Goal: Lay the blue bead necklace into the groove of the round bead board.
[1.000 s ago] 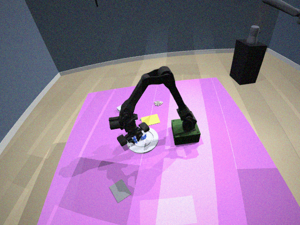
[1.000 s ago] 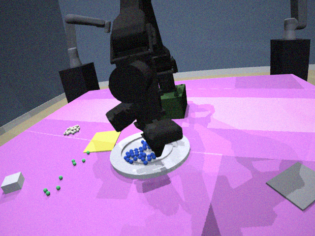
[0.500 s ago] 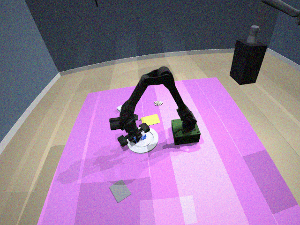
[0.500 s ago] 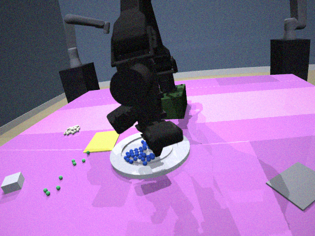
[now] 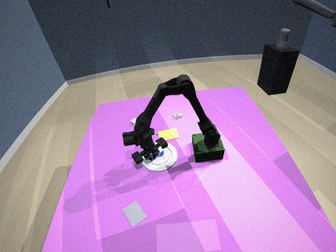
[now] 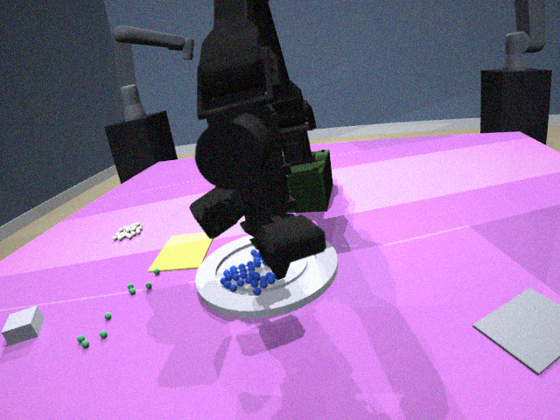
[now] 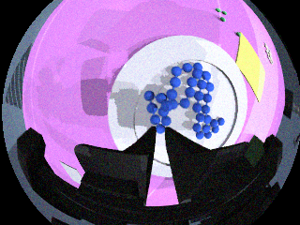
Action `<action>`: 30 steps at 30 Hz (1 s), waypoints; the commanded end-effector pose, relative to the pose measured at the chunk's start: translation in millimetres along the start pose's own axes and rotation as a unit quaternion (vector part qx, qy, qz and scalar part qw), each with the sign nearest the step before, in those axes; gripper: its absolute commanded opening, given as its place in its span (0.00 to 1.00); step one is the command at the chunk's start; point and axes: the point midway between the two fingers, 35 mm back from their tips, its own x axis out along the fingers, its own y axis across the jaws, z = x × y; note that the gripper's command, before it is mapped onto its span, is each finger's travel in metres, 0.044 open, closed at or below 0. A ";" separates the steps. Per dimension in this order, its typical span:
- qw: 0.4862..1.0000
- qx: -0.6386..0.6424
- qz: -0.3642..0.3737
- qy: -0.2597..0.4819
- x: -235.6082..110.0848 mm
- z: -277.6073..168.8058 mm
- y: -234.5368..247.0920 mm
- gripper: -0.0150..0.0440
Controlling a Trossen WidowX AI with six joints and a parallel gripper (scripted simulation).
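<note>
The blue bead necklace [image 6: 246, 275] [image 7: 186, 100] [image 5: 160, 154] lies bunched in a heap in the middle of the round white bead board [image 6: 311, 276] [image 7: 134, 66] [image 5: 169, 159], inside its ring groove. My gripper [image 6: 276, 271] [image 7: 160, 130] [image 5: 151, 156] is down on the board. Its fingers are shut on the near end of the necklace; in the wrist view the two fingertips meet at a bead at the heap's edge.
A yellow sheet [image 6: 183, 250] [image 5: 168, 133] [image 7: 251, 66] lies beside the board. Loose green beads [image 6: 130, 289], a heap of white beads [image 6: 128, 231] [image 5: 177, 115], a grey block [image 6: 21, 323] and a grey tile [image 6: 527, 329] [image 5: 134, 213] lie on the pink mat. The arm's green base [image 5: 207, 151] stands behind.
</note>
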 end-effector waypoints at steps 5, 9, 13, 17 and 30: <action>1.000 0.000 0.001 0.000 -0.4 0.2 0.3 0.25; 1.000 0.000 0.001 0.000 -0.4 0.2 0.3 0.25; 1.000 0.000 0.000 0.000 -2.2 0.0 -0.1 0.25; 1.000 0.001 -0.002 0.001 -6.0 -0.3 -0.8 0.25; 1.000 0.001 -0.001 0.001 -6.4 0.6 21.3 0.25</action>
